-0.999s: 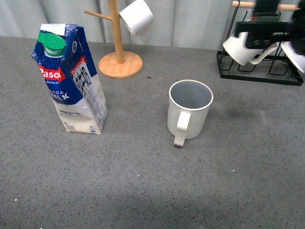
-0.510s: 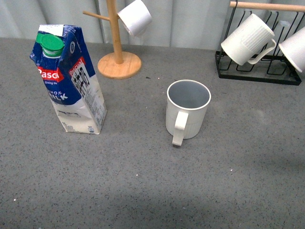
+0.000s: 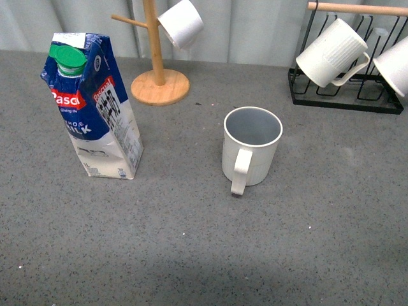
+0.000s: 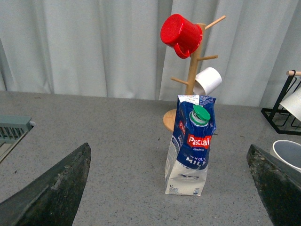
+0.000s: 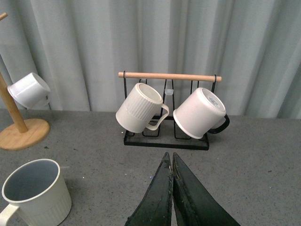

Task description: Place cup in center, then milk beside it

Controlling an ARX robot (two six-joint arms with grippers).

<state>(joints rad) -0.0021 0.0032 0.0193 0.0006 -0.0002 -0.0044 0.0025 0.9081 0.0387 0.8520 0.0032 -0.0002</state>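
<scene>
A cream ribbed cup (image 3: 251,146) stands upright and empty near the middle of the grey table, handle toward me. It also shows in the right wrist view (image 5: 35,195) and at the edge of the left wrist view (image 4: 288,153). The milk (image 3: 92,108), a blue-and-white carton with a green cap, stands upright to the cup's left, apart from it. It also shows in the left wrist view (image 4: 191,146). My left gripper (image 4: 169,186) is open and empty, facing the carton from a distance. My right gripper (image 5: 170,157) is shut and empty, pointing at the wire rack. Neither arm shows in the front view.
A wooden mug tree (image 3: 156,64) with a white cup (image 3: 182,22) stands at the back; the left wrist view shows a red cup (image 4: 181,34) on it. A black wire rack (image 3: 347,83) at the back right holds two pale mugs (image 5: 140,108). A grey tray edge (image 4: 13,129) lies far left.
The right arm, which was in front of the wire rack a second ago, has drawn out of the front view. The cup and the milk have not moved.
</scene>
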